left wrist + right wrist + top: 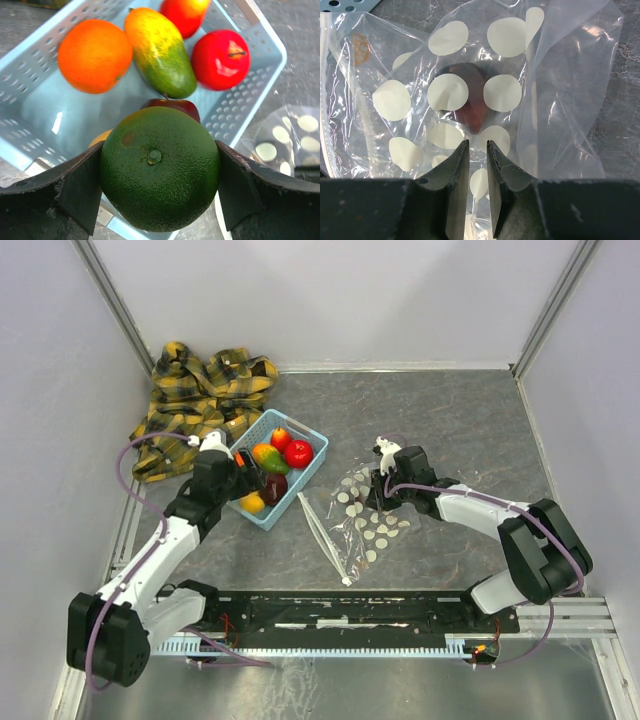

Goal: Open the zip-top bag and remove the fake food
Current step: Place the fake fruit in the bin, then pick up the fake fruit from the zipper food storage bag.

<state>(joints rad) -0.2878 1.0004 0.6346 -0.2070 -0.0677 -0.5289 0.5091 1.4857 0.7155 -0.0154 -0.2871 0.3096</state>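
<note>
The zip-top bag (365, 522) lies flat on the grey table, clear with white dots, its white zip strip (322, 530) along its left side. One dark maroon piece of fake food (472, 111) shows through the film of the bag (395, 100). My right gripper (478, 142) hovers low over the bag just short of that piece, jaws a narrow gap apart, with only film behind the gap. My left gripper (159, 145) is shut on a round green fruit (160, 170) above the near corner of the light blue basket (260, 80).
The basket (310, 468) holds an orange (95, 55), a yellow-green mango (160, 50), a red apple (220, 59) and a maroon fruit (175, 104). A yellow plaid cloth (200, 395) lies bunched at the back left. White walls stand on three sides.
</note>
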